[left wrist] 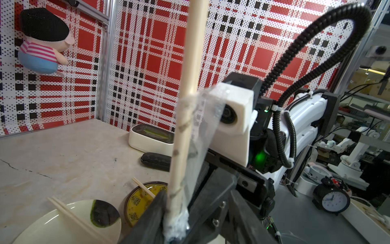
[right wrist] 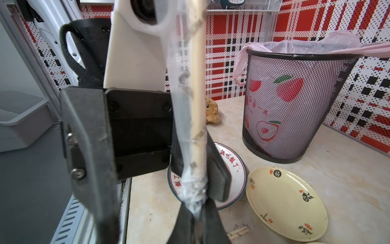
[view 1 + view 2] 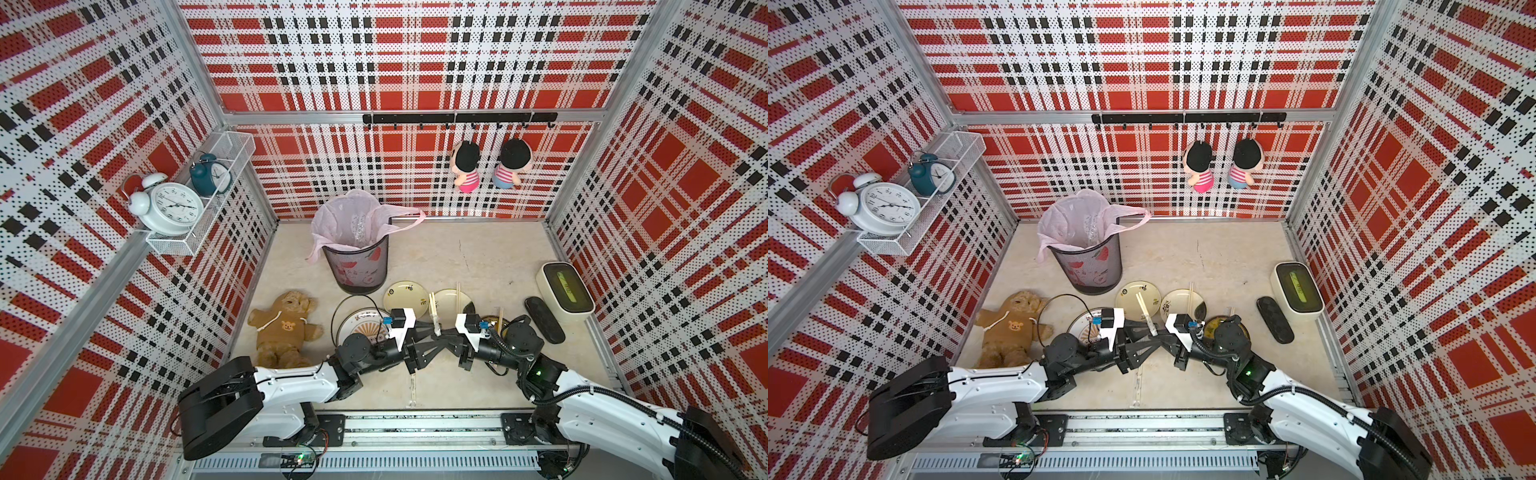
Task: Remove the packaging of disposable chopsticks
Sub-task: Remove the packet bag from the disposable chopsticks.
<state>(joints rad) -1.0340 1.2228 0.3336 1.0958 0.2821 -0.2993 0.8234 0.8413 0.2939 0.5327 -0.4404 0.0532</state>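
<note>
Mid-table, near the front, both grippers meet around one pair of disposable chopsticks (image 3: pixel 434 312) that stands upright. Its lower half is in the clear packaging (image 1: pixel 198 131). My right gripper (image 2: pixel 197 221) is shut on the crumpled bottom end of the packaging (image 2: pixel 193 190). My left gripper (image 1: pixel 190 228) is open, with the wrapped sticks between its fingers and close against one pad (image 2: pixel 218 169). Bare pairs of chopsticks lie on a cream plate (image 3: pixel 458 297) and on a yellow dish (image 1: pixel 143 188).
A mesh bin (image 3: pixel 357 266) with a pink liner stands behind the plates, with clear wrappers inside. Plates (image 3: pixel 405 297) sit just beyond the grippers. A teddy bear (image 3: pixel 284 328) lies at the left. A white box (image 3: pixel 565 291) and a black case (image 3: pixel 544 318) are at the right.
</note>
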